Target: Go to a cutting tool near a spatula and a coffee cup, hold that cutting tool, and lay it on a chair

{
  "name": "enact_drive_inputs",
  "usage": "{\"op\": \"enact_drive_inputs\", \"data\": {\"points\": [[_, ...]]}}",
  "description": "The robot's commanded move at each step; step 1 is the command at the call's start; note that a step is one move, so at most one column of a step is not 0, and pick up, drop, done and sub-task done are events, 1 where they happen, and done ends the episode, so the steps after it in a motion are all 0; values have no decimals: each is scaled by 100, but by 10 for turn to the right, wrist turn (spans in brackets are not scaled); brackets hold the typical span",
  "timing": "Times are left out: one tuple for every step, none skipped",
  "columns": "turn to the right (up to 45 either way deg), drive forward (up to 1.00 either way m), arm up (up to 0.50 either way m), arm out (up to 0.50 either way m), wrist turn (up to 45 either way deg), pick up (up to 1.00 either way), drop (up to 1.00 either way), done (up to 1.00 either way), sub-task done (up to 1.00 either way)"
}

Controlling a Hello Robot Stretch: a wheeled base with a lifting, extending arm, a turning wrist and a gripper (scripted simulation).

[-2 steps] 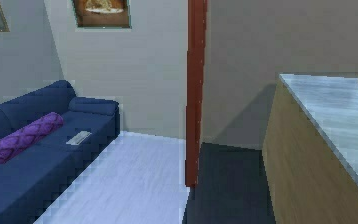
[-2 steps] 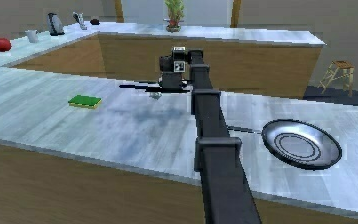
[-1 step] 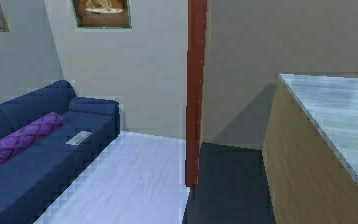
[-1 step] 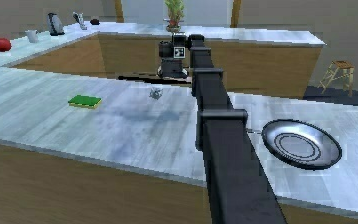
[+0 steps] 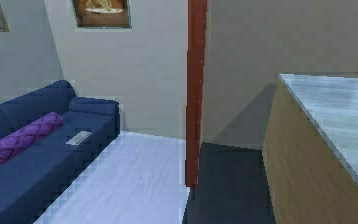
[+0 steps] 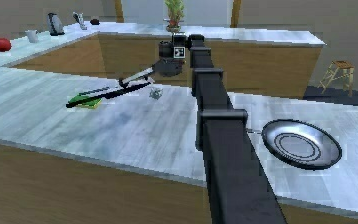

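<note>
Marble surface (image 6: 107,125) carries a long dark tool (image 6: 87,98) (likely the cutting tool) at the hand (image 6: 137,80), the arm (image 6: 222,130) stretched out presumably to take it; whether the hand grips anything I cannot tell.

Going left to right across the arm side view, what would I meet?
Red round fruit → white cup → dark utensil → dark arm → round metal pan → wooden stool.
</note>
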Motion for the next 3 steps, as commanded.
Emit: {"op": "enact_drive_inputs", "data": {"points": [[0, 0, 0, 0, -450, 0, 0, 0, 0], [0, 0, 0, 0, -420, 0, 0, 0, 0], [0, 0, 0, -46, 0, 0, 0, 0, 0]]}}
